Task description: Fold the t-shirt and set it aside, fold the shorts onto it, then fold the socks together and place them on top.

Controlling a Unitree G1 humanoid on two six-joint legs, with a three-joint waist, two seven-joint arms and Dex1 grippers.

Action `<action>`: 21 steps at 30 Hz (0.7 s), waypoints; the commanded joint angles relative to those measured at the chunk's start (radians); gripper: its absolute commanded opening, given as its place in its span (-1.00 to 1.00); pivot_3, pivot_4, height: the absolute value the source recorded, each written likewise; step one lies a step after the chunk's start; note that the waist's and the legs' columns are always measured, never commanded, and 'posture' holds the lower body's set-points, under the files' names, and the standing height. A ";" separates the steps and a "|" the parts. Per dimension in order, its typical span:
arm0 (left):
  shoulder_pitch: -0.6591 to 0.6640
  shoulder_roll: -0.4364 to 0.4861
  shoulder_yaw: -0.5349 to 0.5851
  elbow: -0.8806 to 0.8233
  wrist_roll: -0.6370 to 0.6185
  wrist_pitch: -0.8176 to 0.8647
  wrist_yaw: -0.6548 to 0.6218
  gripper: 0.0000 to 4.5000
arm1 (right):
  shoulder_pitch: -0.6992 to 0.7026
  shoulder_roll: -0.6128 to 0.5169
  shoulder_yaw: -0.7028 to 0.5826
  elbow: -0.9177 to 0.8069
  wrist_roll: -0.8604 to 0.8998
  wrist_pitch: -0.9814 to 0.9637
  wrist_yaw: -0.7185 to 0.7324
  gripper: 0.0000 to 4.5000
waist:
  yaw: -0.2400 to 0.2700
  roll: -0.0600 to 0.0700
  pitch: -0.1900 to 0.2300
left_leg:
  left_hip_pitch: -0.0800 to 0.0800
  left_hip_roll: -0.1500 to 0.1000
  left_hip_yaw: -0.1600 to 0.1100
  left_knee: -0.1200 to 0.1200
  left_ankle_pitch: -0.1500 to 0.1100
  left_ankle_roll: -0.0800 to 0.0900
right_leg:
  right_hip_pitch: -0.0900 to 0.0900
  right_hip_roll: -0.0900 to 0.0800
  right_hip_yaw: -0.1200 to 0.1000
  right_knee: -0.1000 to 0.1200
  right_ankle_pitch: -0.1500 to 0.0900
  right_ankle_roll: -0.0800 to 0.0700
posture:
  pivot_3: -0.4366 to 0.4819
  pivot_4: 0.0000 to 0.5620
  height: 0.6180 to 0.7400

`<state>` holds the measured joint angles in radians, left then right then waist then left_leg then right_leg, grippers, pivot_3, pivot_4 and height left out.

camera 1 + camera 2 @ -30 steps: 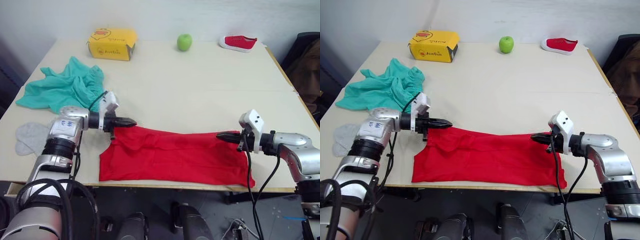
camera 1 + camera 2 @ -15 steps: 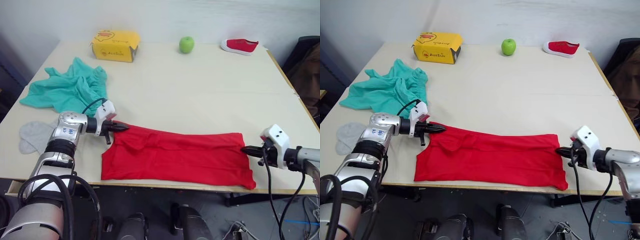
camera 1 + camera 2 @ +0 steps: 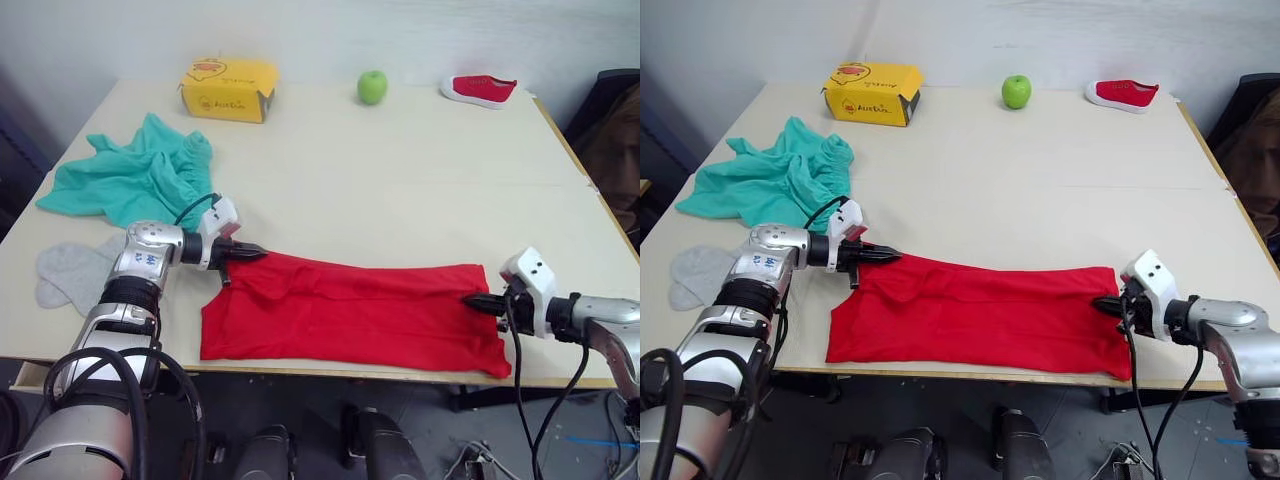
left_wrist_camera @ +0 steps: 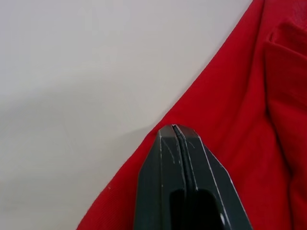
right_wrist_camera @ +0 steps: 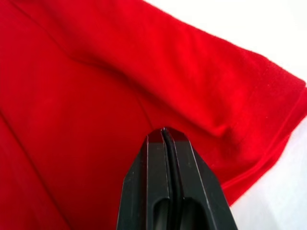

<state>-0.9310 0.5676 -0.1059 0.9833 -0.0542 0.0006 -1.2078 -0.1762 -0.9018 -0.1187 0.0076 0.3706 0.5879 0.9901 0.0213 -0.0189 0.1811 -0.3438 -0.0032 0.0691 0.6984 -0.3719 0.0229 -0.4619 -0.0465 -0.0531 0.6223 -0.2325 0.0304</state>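
Left wrist view: left tool [image 4: 178, 128] closed over t-shirt [image 4: 249, 120] edge

T-shirt [image 3: 350, 315] lies folded into a long band, so neck band and chest print are hidden. Socks [image 3: 72, 275]: near one partly covered by the left arm, can't tell if they overlap. Shorts [image 3: 130, 178] bunched, leg openings lost in the folds. Print on the yellow box [image 3: 227, 88] too small to read. Dark object [image 3: 612, 140] at the table's right side cut off by the picture edge, can't tell what it is.
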 commanded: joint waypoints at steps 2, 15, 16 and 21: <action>0.016 0.016 0.004 -0.018 0.018 -0.029 -0.005 -1.00 | 0.078 -0.077 -0.019 -0.004 -0.014 0.026 0.043 -0.98 | 0.007 0.000 0.000 | 0.000 0.000 0.000 0.000 0.000 0.000 | 0.001 0.000 0.000 -0.001 0.000 0.000 | -0.05 -0.47 1.00; -0.001 0.027 0.040 0.001 0.005 -0.054 0.006 -1.00 | -0.056 -0.072 -0.103 -0.066 0.178 0.163 0.105 -0.98 | -0.019 -0.001 0.000 | 0.004 0.000 0.000 0.000 -0.002 0.003 | 0.002 0.000 0.001 -0.001 0.000 0.000 | -0.05 -0.47 1.00; 0.003 0.023 0.037 -0.015 0.004 -0.048 -0.001 -1.00 | -0.081 -0.046 -0.077 -0.065 0.167 0.163 0.084 -0.98 | -0.019 -0.001 0.000 | 0.004 0.000 0.000 0.000 -0.001 0.002 | 0.002 0.000 0.001 0.000 0.000 0.000 | -0.05 -0.47 1.00; 0.021 0.008 0.019 -0.036 0.026 -0.056 0.003 -1.00 | -0.141 0.029 0.022 -0.019 0.081 0.121 0.018 -0.98 | -0.013 -0.001 0.000 | 0.000 0.000 -0.001 0.000 0.000 -0.001 | -0.001 0.000 0.000 0.002 0.000 -0.001 | -0.05 -0.47 1.00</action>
<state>-0.9145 0.5722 -0.0899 0.9683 -0.0324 -0.0460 -1.2051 -0.2975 -0.8710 -0.0911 -0.0248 0.4783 0.7270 1.0331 0.0083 -0.0202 0.1809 -0.3457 -0.0029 0.0685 0.6985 -0.3718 0.0217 -0.4641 -0.0466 -0.0536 0.6237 -0.2328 0.0297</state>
